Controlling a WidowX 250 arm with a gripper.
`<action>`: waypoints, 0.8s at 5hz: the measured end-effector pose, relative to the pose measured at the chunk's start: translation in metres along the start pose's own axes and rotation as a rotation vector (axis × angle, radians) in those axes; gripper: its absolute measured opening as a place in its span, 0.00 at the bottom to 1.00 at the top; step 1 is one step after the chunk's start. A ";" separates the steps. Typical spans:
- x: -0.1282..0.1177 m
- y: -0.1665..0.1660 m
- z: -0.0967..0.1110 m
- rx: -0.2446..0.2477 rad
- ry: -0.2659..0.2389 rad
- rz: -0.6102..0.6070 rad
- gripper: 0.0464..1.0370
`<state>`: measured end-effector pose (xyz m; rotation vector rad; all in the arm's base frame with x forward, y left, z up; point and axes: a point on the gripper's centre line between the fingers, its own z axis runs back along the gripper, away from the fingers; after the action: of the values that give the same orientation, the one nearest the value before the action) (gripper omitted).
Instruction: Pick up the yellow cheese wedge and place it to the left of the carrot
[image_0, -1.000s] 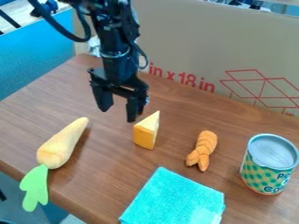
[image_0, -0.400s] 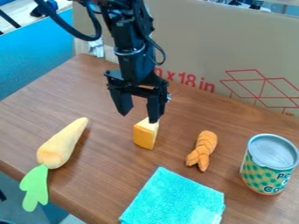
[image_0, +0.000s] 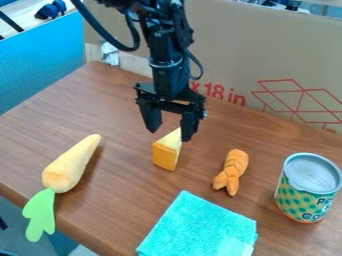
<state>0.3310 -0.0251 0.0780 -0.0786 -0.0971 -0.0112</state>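
The black gripper hangs open over the middle of the table, its two fingers apart with nothing held between them. Just below and in front of it stands a yellow cheese wedge, its tip close to the fingertips; whether they touch it I cannot tell. An orange braided toy lies to the right of the wedge. To the left rests a pale yellow carrot-like toy with green leaves that stick out past the table's front edge.
A turquoise cloth lies at the front of the wooden table. A green-patterned can stands upright at the right. Behind the table is a cardboard panel, with a blue panel at the left.
The arm and its open gripper have moved to the right, from the left of the cheese wedge to a place above and behind it. The objects on the table have stayed put.
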 end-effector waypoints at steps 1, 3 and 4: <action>0.007 -0.001 -0.002 -0.017 -0.038 0.010 0.96; 0.015 -0.001 -0.010 -0.030 -0.081 0.056 0.96; 0.011 0.010 -0.040 0.045 0.003 0.070 0.96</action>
<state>0.3464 -0.0186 0.0383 -0.0365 -0.0916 0.0609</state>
